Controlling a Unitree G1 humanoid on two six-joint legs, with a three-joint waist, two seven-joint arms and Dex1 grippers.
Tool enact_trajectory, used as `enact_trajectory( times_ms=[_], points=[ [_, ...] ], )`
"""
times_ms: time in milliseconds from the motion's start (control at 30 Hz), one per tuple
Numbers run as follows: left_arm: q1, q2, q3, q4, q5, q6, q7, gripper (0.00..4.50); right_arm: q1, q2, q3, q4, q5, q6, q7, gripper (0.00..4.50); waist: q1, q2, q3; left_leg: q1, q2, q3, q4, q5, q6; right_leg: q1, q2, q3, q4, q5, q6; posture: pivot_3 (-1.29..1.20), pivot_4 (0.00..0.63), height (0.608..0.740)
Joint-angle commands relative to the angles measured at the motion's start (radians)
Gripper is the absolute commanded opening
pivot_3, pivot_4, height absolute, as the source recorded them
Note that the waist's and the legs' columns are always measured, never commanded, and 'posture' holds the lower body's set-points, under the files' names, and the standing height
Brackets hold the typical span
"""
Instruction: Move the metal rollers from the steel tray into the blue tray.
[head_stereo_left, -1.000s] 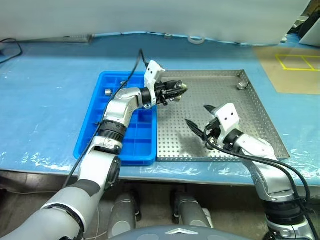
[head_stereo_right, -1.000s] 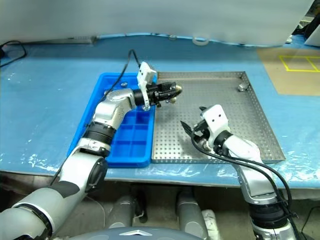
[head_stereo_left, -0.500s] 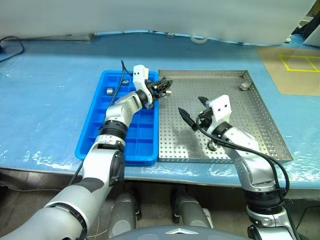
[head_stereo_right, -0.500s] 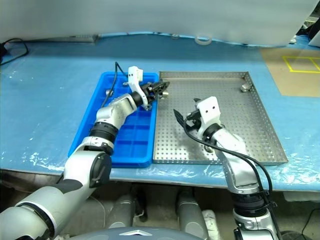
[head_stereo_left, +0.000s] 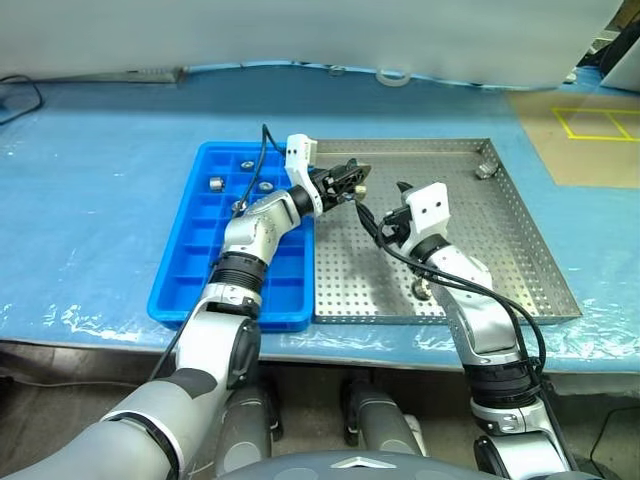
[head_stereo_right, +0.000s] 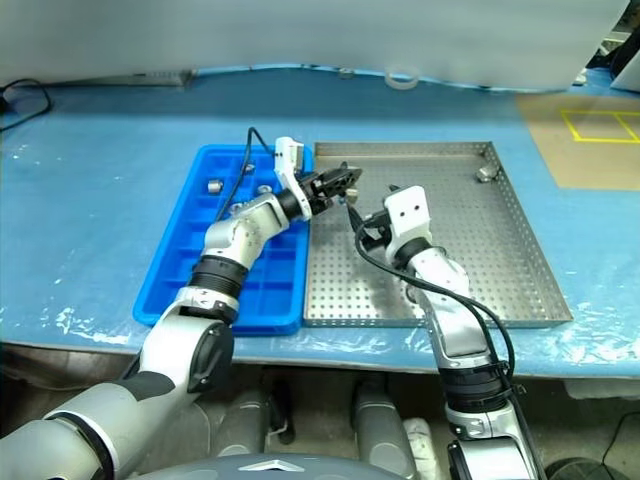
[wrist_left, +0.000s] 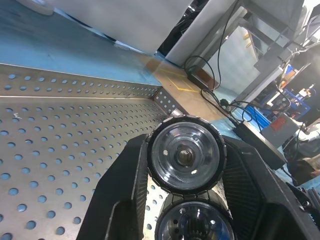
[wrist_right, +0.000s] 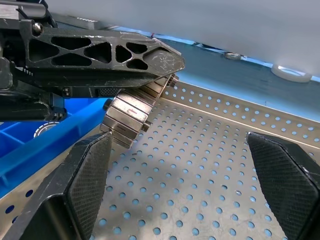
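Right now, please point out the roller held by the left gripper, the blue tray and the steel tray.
held roller (wrist_left: 184, 155), left wrist view, its round end face.
blue tray (head_stereo_left: 178, 262), left eye view, its left wall.
steel tray (head_stereo_left: 530, 240), left eye view, its right rim.

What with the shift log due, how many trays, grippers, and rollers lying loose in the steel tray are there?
Trays: 2, blue tray and steel tray
Grippers: 2, left gripper and right gripper
Rollers loose in the steel tray: 2
Total: 6
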Motion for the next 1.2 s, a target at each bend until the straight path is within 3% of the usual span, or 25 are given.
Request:
enact_trajectory(
  times_ms=[33, 367, 633, 1000, 1200],
  points=[
    [-0.009, -0.008, -0.016, -0.049, -0.02, 0.002, -0.014, 1.76, -0.02, 0.013, -0.011, -0.013, -0.006, -0.035, -0.018, 4.5, 0.001, 0.0, 0.0, 0.0, 0.0, 0.0, 0.0, 0.0, 0.0, 0.0, 0.0, 0.0, 0.0, 0.0, 0.0, -0.31, 0.15, 0.74],
    [-0.027, -0.008, 0.007, -0.002, -0.019, -0.018, 0.021, 1.76, -0.048, 0.033, -0.004, -0.032, 0.021, -0.015, 0.007, 4.5, -0.002, 0.0, 0.0, 0.0, 0.0, 0.0, 0.0, 0.0, 0.0, 0.0, 0.0, 0.0, 0.0, 0.0, 0.0, -0.31, 0.15, 0.74],
    [-0.056, -0.007, 0.031, 0.044, -0.025, -0.043, 0.044, 1.76, -0.079, -0.023, 0.003, -0.062, 0.088, 0.033, 0.138, 4.5, 0.0, 0.0, 0.0, 0.0, 0.0, 0.0, 0.0, 0.0, 0.0, 0.0, 0.0, 0.0, 0.0, 0.0, 0.0, -0.31, 0.15, 0.74],
    [-0.055, -0.001, 0.04, 0.035, -0.034, -0.035, 0.049, 1.76, -0.079, -0.021, 0.022, 0.004, 0.059, -0.002, 0.136, 4.5, 0.0, 0.0, 0.0, 0.0, 0.0, 0.0, 0.0, 0.0, 0.0, 0.0, 0.0, 0.0, 0.0, 0.0, 0.0, -0.3, 0.15, 0.74],
    [-0.061, 0.006, 0.051, -0.025, -0.086, 0.015, 0.016, 1.76, -0.002, -0.126, -0.031, -0.02, 0.081, -0.01, 0.216, 4.5, 0.006, 0.0, 0.001, -0.001, 0.0, 0.0, 0.001, -0.001, 0.001, 0.0, 0.0, 0.0, 0.0, 0.0, 0.0, -0.3, 0.15, 0.74]
  ],
)
